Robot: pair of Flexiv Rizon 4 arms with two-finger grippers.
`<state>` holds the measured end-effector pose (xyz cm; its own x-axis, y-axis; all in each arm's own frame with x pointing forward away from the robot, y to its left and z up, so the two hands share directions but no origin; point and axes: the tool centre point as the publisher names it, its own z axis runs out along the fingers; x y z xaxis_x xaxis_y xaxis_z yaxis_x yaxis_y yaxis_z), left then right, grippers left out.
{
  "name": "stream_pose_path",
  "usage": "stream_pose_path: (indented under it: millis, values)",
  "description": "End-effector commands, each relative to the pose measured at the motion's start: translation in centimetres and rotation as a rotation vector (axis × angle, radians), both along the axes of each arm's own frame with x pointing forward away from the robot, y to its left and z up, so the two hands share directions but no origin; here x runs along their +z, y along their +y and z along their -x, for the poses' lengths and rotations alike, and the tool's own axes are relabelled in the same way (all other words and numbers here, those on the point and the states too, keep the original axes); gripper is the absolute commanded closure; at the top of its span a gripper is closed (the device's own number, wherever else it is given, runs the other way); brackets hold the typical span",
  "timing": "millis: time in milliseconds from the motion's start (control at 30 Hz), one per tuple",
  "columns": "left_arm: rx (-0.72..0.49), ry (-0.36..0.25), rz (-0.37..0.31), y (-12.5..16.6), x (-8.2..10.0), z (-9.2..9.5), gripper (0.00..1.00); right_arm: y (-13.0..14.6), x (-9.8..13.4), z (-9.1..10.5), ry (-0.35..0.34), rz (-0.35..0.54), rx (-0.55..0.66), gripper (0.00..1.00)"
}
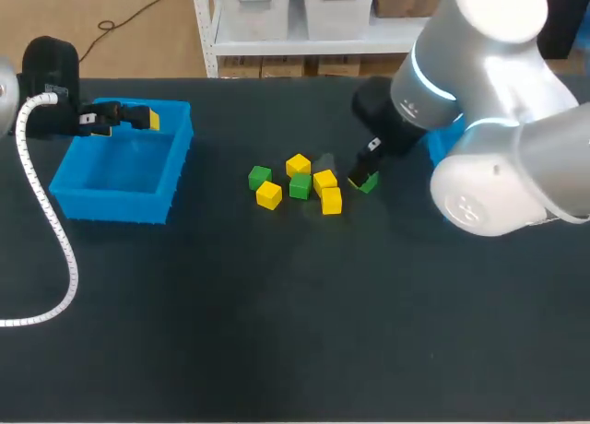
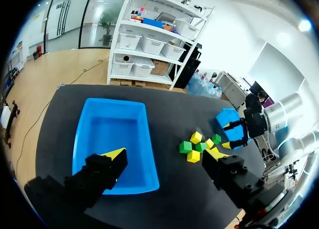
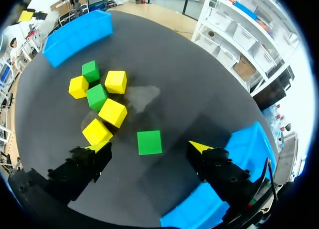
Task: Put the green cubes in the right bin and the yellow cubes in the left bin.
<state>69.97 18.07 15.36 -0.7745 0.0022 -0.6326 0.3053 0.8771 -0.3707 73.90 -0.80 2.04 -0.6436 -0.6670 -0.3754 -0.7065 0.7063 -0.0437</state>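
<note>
Right gripper (image 3: 148, 148): standing spread wide, its fingers (image 3: 94, 157) flanking one green cube and touching neither of its sides; hanging low over the table (image 1: 277, 332), between the cube cluster and the right bin.

Lone green cube (image 3: 149, 142): lying flat on the table in the gap between the right gripper's fingers, apart from both; sitting just beside the cluster, on the side nearer the right bin.

Cube cluster: lying near the middle of the table, ahead of the right gripper in the right wrist view; numbering six, packed close, some touching.

Yellow cubes (image 1: 324, 179): numbering four within the cluster, two of them lying nearest the right gripper.

Green cubes (image 1: 260, 176): numbering two within the cluster, one sitting among the yellow ones, the other at the edge facing the left bin.

Right bin (image 1: 441, 140): showing only in part behind the right arm (image 1: 498, 120); lying just beyond one finger in the right wrist view; contents not showing.

Left gripper (image 2: 165, 154): standing spread, gripping nothing; hanging above the left bin, over its far left corner in the head view.

Left bin (image 2: 112, 134): sitting on the left side of the table, well apart from the cluster.
</note>
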Motion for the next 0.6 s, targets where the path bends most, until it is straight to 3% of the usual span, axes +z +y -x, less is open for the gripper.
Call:
stream_pose_path:
  millis: [33, 600]
  values:
    - [-0.009, -0.008, 0.012, 0.3, -0.2, 0.0, 0.00, 0.2, -0.4, -0.6, 0.024, -0.004, 0.002, 0.00]
    - [-0.009, -0.008, 0.012, 0.3, -0.2, 0.0, 0.00, 0.6, -1.6, -1.0, 0.102, -0.062, 0.038, 0.00]
